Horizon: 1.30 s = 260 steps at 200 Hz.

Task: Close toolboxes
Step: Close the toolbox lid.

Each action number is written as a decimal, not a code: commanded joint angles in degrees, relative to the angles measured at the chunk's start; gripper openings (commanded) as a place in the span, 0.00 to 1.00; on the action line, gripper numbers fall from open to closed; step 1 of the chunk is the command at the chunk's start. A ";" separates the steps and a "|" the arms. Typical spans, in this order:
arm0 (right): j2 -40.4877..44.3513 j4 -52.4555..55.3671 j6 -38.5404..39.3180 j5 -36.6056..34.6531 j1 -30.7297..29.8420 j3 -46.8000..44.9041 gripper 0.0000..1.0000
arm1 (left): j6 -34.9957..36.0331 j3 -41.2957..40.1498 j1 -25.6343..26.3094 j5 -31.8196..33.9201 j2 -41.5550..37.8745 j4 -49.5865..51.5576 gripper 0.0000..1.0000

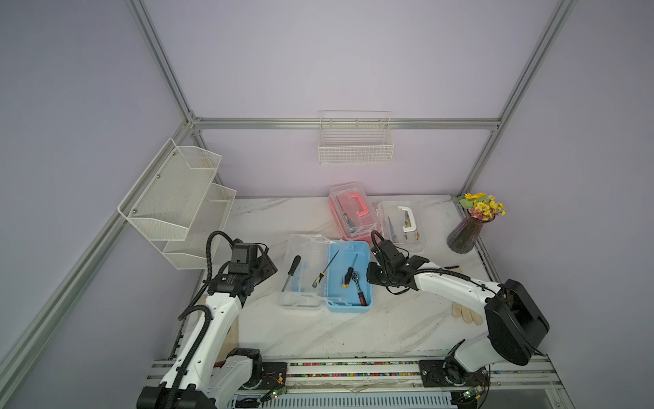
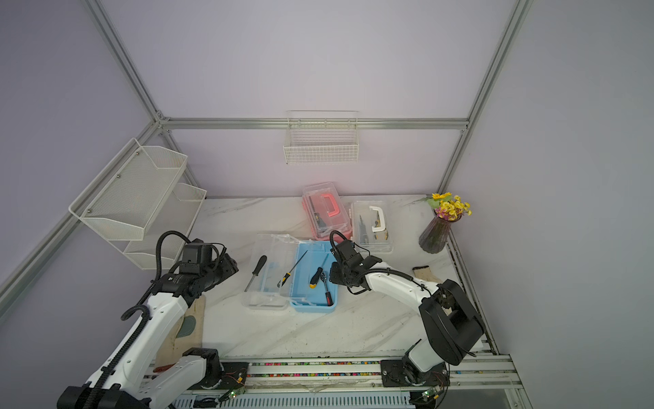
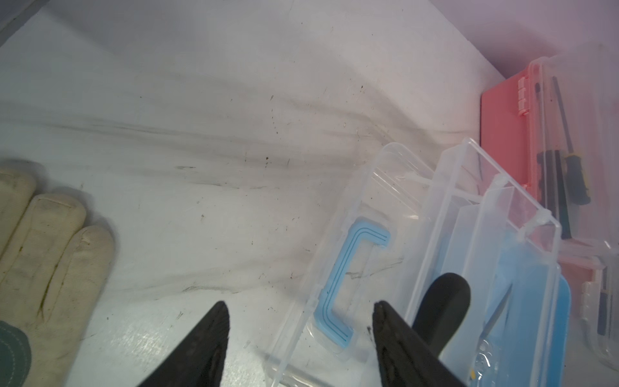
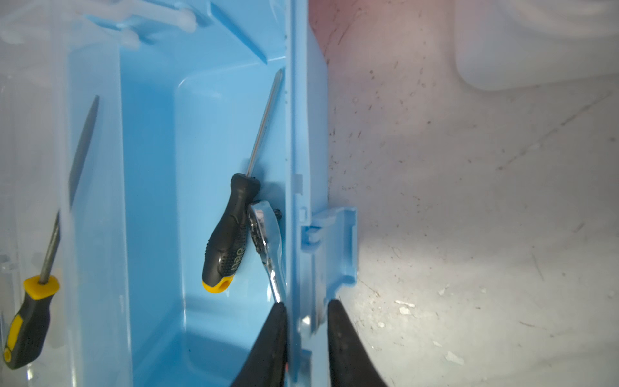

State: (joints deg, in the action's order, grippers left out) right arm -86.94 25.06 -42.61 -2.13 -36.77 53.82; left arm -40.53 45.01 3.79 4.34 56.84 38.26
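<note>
The blue toolbox stands open mid-table, its clear lid lying flat to its left. A screwdriver and a ratchet lie in the base, and a black-handled screwdriver rests on the lid. My right gripper is partly open around the base's right wall, one finger inside and one outside. My left gripper is open, and the lid's outer edge with its blue handle shows between the fingertips. The pink toolbox and the white toolbox stand at the back with their lids down.
A vase of flowers stands at the back right corner. A work glove lies by the right arm, and another glove shows in the left wrist view. Wire baskets hang on the walls.
</note>
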 commanded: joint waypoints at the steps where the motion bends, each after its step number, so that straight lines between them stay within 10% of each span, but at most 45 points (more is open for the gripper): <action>1: 1.53 0.87 -0.37 -0.74 0.54 -0.87 0.24 | -2.15 -3.82 -0.36 -1.87 1.27 -3.56 0.63; 178: 0.74 -1.06 0.42 0.04 0.56 -1.35 0.23 | -2.84 -13.79 0.73 -19.68 8.06 -18.44 0.58; 260: -0.56 -1.51 0.57 0.02 0.53 -1.03 0.23 | -1.75 -13.26 1.74 -19.79 12.84 -20.51 0.30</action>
State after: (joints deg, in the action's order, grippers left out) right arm -86.56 24.62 -42.35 -2.07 -36.25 52.42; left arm -43.42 31.99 4.60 -14.52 68.49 19.31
